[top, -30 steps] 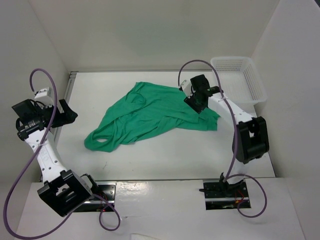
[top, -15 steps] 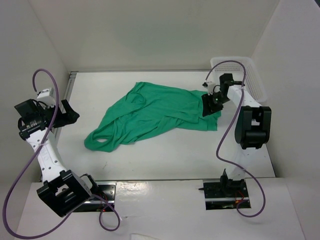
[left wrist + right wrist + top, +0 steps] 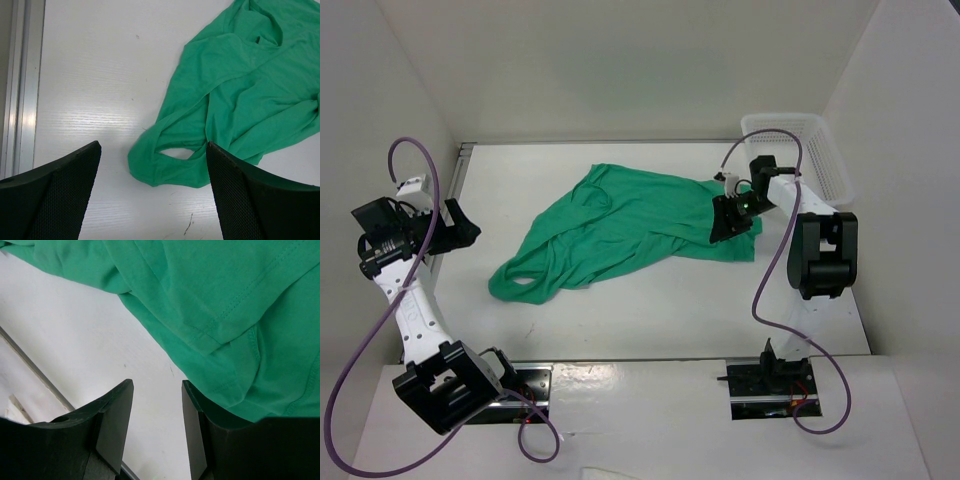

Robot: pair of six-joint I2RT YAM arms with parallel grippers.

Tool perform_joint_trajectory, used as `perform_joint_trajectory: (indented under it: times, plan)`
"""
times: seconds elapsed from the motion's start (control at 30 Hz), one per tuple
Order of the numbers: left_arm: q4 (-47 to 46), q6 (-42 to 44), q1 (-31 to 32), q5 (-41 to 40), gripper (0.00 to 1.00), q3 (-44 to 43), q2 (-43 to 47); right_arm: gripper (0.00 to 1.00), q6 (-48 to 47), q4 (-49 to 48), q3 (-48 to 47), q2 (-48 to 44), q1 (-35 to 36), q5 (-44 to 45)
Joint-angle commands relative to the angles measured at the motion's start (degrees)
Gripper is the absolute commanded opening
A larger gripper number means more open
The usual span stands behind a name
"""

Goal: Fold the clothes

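Top view: a crumpled green T-shirt (image 3: 620, 232) lies mid-table (image 3: 650, 310). The left gripper (image 3: 455, 225) hangs well left of the T-shirt, and the right gripper (image 3: 728, 218) is over its right edge.

Left wrist view: jaws spread wide, empty; the T-shirt (image 3: 240, 100) lies beyond them.

Right wrist view: jaws partly apart with nothing between them, just beside the T-shirt's hem (image 3: 220, 335).

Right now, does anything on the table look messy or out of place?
The green T-shirt lies crumpled in a diagonal heap, its near-left end twisted into a loop, far from flat. The white basket sits squarely in the far right corner.
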State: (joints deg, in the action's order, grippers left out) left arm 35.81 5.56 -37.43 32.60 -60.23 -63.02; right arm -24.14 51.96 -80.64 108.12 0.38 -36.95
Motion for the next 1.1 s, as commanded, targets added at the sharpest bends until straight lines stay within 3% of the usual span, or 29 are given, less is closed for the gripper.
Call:
perform_joint_trajectory:
  times: [0.0,1.07]
  plan:
    - [-1.3,-1.1,0.2,0.0,0.92,0.3,0.6,0.51,0.7,-0.2,0.3,-0.2,-0.6,-2.3]
    - [-1.3,-1.1,0.2,-0.5,0.92,0.3,0.6,0.5,3.5,-9.8,-1.3,7.9,-3.9,-3.9]
